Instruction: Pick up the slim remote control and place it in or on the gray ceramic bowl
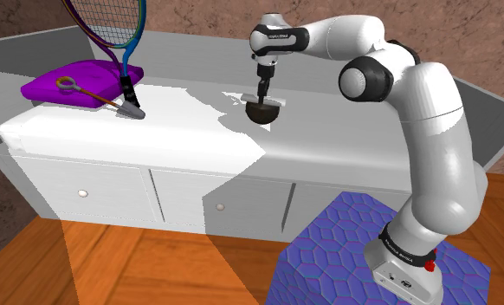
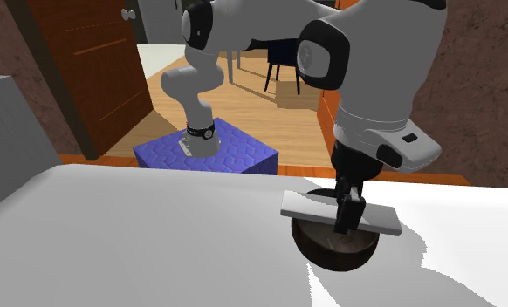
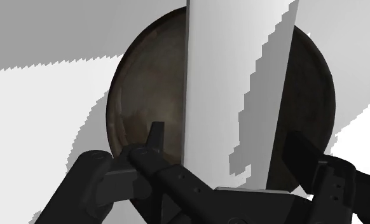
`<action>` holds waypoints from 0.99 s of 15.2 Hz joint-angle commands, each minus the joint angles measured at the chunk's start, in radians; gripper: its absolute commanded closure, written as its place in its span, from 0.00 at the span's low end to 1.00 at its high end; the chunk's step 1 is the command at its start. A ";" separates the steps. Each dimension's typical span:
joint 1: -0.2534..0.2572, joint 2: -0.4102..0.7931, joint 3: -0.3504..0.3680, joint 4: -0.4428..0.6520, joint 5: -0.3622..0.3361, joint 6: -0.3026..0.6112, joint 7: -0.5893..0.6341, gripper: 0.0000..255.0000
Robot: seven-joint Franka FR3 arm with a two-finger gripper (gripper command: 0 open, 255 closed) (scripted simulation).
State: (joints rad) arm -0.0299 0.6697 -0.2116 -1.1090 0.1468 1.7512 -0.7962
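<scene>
While the remote lies across the dark bowl, the gripper stands open astride it.

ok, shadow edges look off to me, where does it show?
Shoulder view: hard-edged lit patch across the counter, jagged border near the bowl; wrist view: stair-stepped shadow edge runs over the remote and counter; second exterior view: same sawtooth edge on the counter right of the bowl.

Slim white slab-shaped remote control is laid across the rim of the dark brown round bowl, set mid-way along the white cabinet worktop. Purple cushion is placed at the worktop's end on the shoulder view's left.
</scene>
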 commanded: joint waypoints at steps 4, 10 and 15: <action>0.000 0.000 0.000 -0.001 0.000 0.000 0.000 0.00; -0.018 0.027 0.001 0.173 0.001 -0.146 0.007 0.00; -0.018 0.027 0.001 0.174 0.001 -0.146 0.007 0.00</action>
State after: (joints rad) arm -0.0479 0.6966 -0.2108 -0.9354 0.1482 1.6055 -0.7888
